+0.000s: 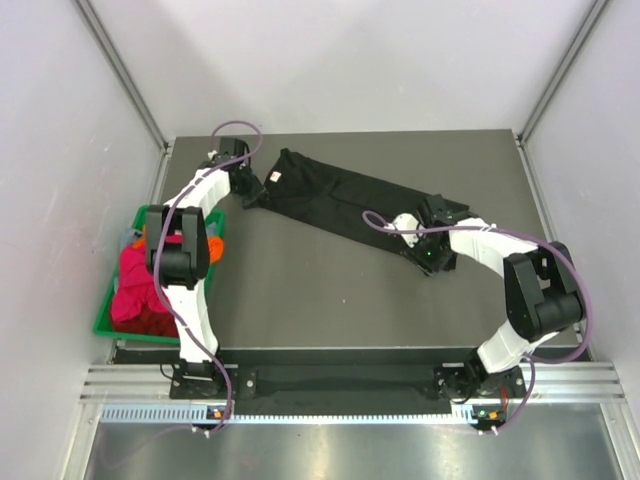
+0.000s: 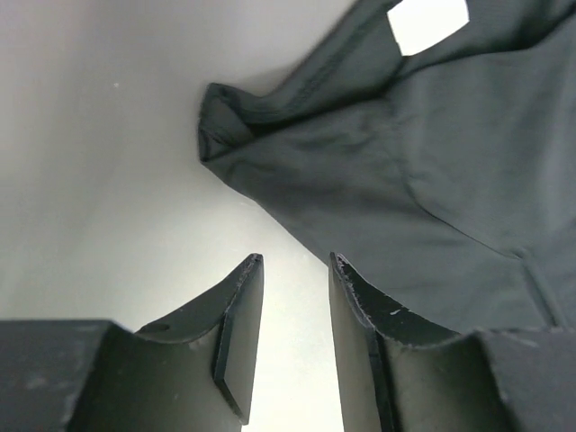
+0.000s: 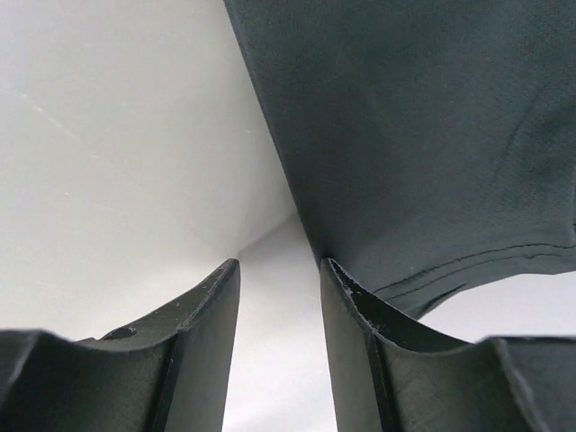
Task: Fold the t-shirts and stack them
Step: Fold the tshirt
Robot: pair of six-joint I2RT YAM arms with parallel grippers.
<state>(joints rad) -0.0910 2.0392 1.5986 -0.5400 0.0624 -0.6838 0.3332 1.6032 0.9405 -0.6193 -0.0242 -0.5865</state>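
We see a robotics lab work cell, not a home. Plain white panels wall in the space beyond the left gripper and the right gripper, joined by aluminium posts. Under both lies a dark matte table. Behind them, by the arm bases, run an aluminium rail and a slotted cable duct. Purple cables loop just beyond the left gripper.

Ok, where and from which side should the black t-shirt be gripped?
Probably by its two narrow ends: the black t-shirt lies as a long diagonal strip. The left hand takes the bunched corner near the neck label, from the left; the right hand the hem end, from the near right.
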